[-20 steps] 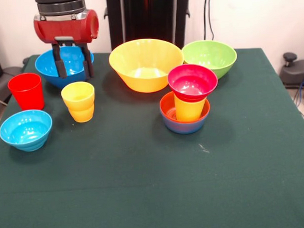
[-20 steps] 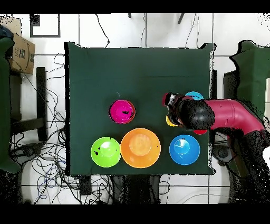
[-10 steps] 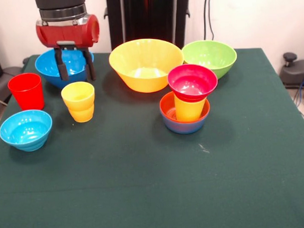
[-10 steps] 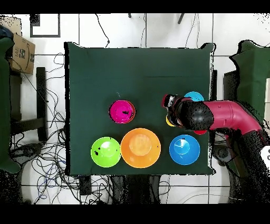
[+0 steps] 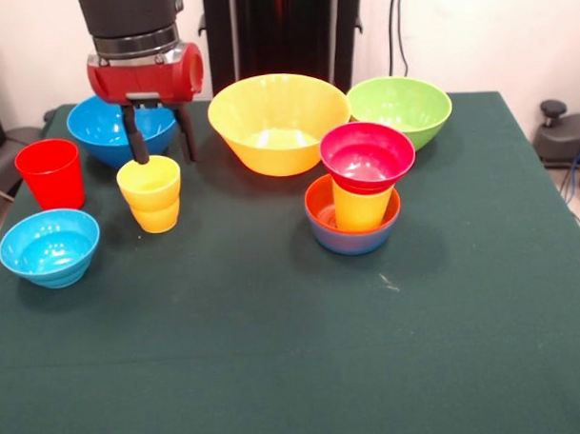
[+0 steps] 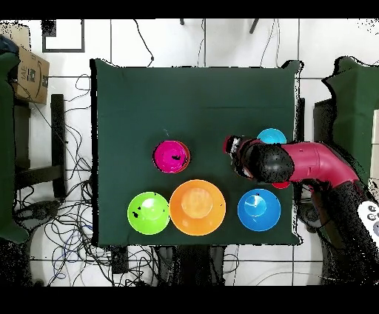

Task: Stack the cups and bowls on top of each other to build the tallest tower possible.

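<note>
My gripper [image 5: 164, 157] is open and empty. It hangs just behind and above two nested yellow cups [image 5: 150, 193], one finger at their rim. A red cup [image 5: 50, 173] stands at the left. The tower [image 5: 358, 191] is a crimson bowl on a yellow cup, inside an orange-red bowl nested in a blue bowl. A large yellow-orange bowl [image 5: 279, 122], a lime green bowl [image 5: 401, 108], a medium blue bowl [image 5: 106, 128] and a small light-blue bowl [image 5: 49, 246] stand apart. In the overhead view the arm hides the yellow cups, and the gripper [image 6: 235, 150] is right of the tower [image 6: 172, 156].
A dark green cloth [image 5: 304, 350] covers the table. The robot's black pedestal [image 5: 282, 32] stands at the far edge. In the overhead view cables lie on the floor around the table and a cardboard box [image 6: 28, 74] sits at the upper left.
In the front view the gripper has moved right and toward the camera, from over the medium blue bowl to just behind the nested yellow cups. It has stayed open. No object has moved.
</note>
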Motion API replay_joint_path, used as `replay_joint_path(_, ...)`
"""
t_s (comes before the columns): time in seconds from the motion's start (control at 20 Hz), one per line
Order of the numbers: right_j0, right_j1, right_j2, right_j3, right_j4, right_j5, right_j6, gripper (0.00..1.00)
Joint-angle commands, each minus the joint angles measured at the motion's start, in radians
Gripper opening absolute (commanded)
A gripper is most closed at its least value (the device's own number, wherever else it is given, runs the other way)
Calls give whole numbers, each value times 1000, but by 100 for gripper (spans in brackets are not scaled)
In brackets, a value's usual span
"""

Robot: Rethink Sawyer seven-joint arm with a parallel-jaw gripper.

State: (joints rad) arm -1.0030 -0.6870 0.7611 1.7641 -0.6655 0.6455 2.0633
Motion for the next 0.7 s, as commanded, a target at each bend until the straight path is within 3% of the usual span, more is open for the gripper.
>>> replay_joint_path(0.05,30,77,-27,30,-119,-20,-197,100)
replay_joint_path(0.7,38,90,-41,18,-173,-18,-174,100)
